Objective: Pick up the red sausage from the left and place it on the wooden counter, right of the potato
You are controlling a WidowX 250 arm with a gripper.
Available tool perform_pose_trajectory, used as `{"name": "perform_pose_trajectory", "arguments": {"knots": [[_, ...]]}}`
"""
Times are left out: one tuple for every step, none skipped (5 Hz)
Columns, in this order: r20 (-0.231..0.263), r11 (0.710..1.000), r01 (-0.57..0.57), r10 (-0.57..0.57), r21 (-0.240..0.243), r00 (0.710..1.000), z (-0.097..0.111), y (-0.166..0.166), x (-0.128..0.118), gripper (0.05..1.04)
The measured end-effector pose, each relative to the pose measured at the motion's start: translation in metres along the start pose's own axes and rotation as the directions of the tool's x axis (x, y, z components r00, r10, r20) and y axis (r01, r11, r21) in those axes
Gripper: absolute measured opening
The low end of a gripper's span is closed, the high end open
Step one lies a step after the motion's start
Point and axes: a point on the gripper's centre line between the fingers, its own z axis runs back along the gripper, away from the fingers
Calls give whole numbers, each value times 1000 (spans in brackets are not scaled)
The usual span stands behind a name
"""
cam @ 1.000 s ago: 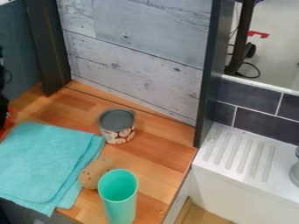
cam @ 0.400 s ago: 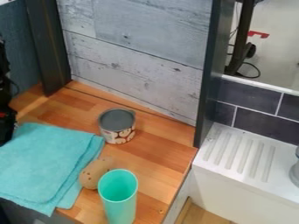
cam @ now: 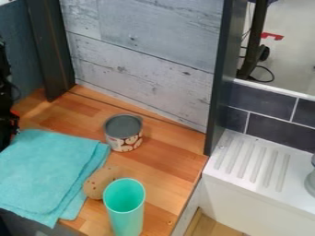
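Nearest, at the counter's point(cam: 163, 168) front: a tall, mint-green, open-topped cup point(cam: 126, 219), upright. Partly behind it, a brown, speckled, rounded object point(cam: 96, 184) beside the right edge of a folded turquoise cloth point(cam: 46, 168). The cloth lies flat on the counter's left part, its layers offset along the right side. Farther back, just beyond the cloth's upper right corner, a short round tin with a grey top and patterned pale side point(cam: 123, 138) stands upright. My black gripper point(cam: 7, 131) is at the left edge of the view, by the cloth's upper left corner; contact undetermined. I cannot tell how far open it is or whether it has hold of anything. To the right, a white ridged draining board point(cam: 249, 163); at the back, a grey-white wood-plank wall point(cam: 144, 60).
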Motion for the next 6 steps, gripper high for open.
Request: {"name": "perform_pose_trajectory", "arguments": {"knots": [[33, 1000, 3, -3, 15, 999, 15, 1, -4, 556], [75, 999, 26, -29, 42, 997, 49, -15, -5, 556], [181, 994, 92, -101, 57, 978, 107, -47, -14, 556], [213, 970, 243, -243, 30, 946, 133, -89, -12, 556], [213, 901, 433, -422, -6, 881, 145, -147, -17, 556], [189, 842, 532, -510, -87, 839, 127, -194, -24, 556]]}}
